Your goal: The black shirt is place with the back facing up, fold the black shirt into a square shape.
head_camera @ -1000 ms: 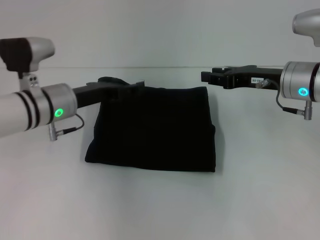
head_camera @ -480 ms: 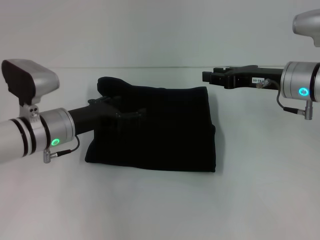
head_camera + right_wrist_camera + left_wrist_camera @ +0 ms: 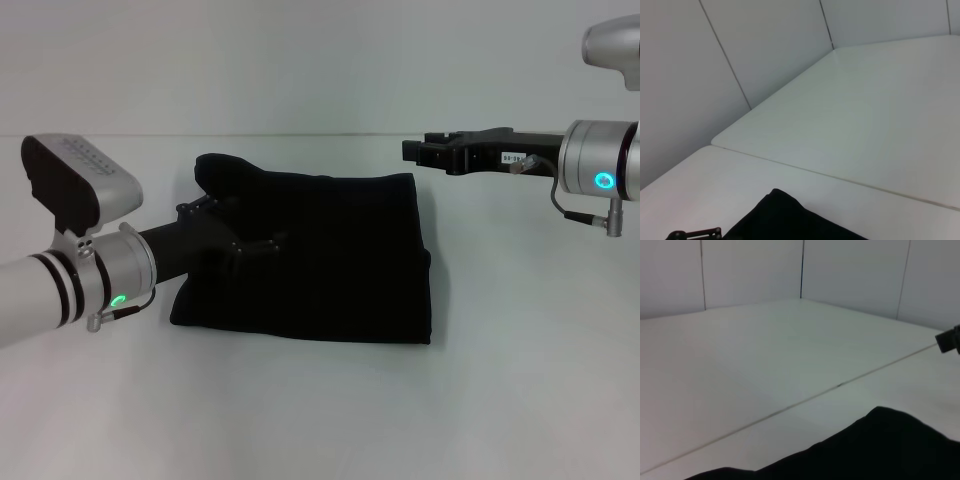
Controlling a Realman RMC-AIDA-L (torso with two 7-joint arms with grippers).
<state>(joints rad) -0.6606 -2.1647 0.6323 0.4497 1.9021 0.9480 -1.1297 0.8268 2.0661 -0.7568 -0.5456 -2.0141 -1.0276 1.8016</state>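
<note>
Black shirt (image 3: 320, 260) folded, no lettering visible; left gripper (image 3: 262, 240) over it.

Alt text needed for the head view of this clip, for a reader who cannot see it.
A black cloth shirt, folded into a rough square, lies on a white table. The left gripper is over its left part; the right gripper hangs above the table off the shirt's far right corner.

Bare lab-like test cell: white table (image 3: 320, 410), plain panelled walls (image 3: 730, 60).
</note>
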